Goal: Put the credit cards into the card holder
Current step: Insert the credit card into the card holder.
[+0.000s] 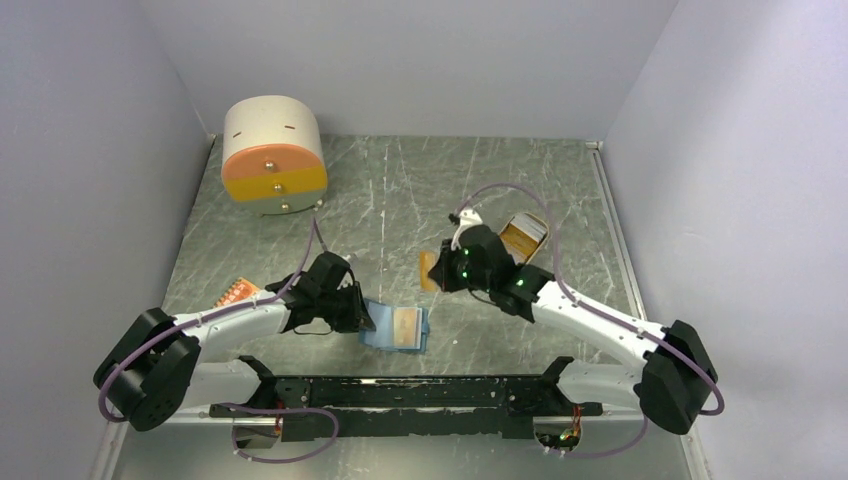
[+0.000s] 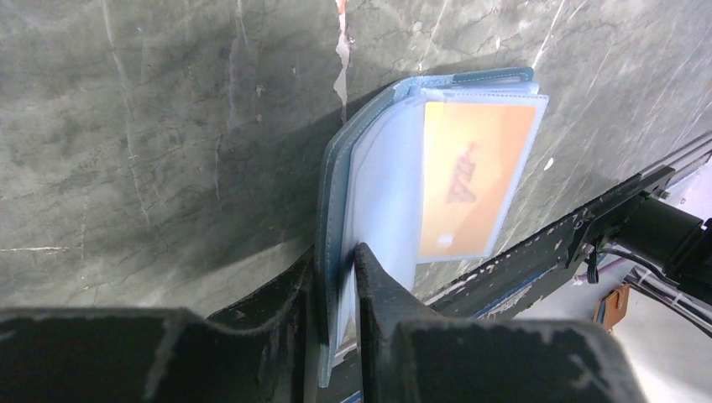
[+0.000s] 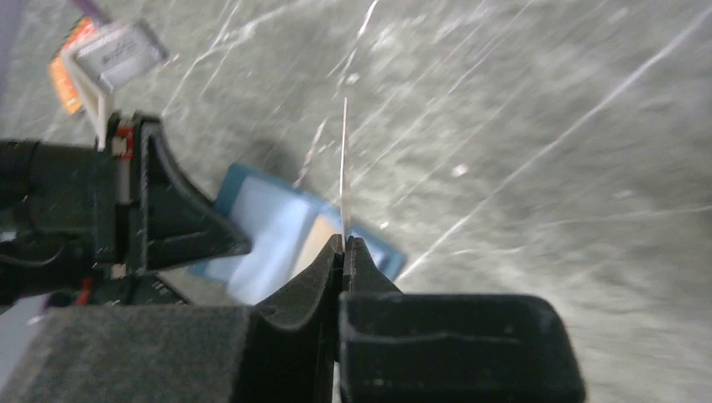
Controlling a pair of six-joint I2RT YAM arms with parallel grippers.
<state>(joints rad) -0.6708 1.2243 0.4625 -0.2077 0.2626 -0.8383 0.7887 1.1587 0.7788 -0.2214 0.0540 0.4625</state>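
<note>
The blue card holder lies open near the front middle of the table, with an orange credit card inside a clear sleeve. My left gripper is shut on the holder's left cover. In the left wrist view the cover sits between the jaws of the left gripper, and the sleeved card faces up. My right gripper is shut on another orange credit card, seen edge-on above the right gripper, over the bare table behind and to the right of the holder.
An orange spiral notebook lies on the table by the left arm. A tan tray holding a whitish card sits behind the right wrist. A cream and orange drawer box stands at the back left. Walls enclose three sides.
</note>
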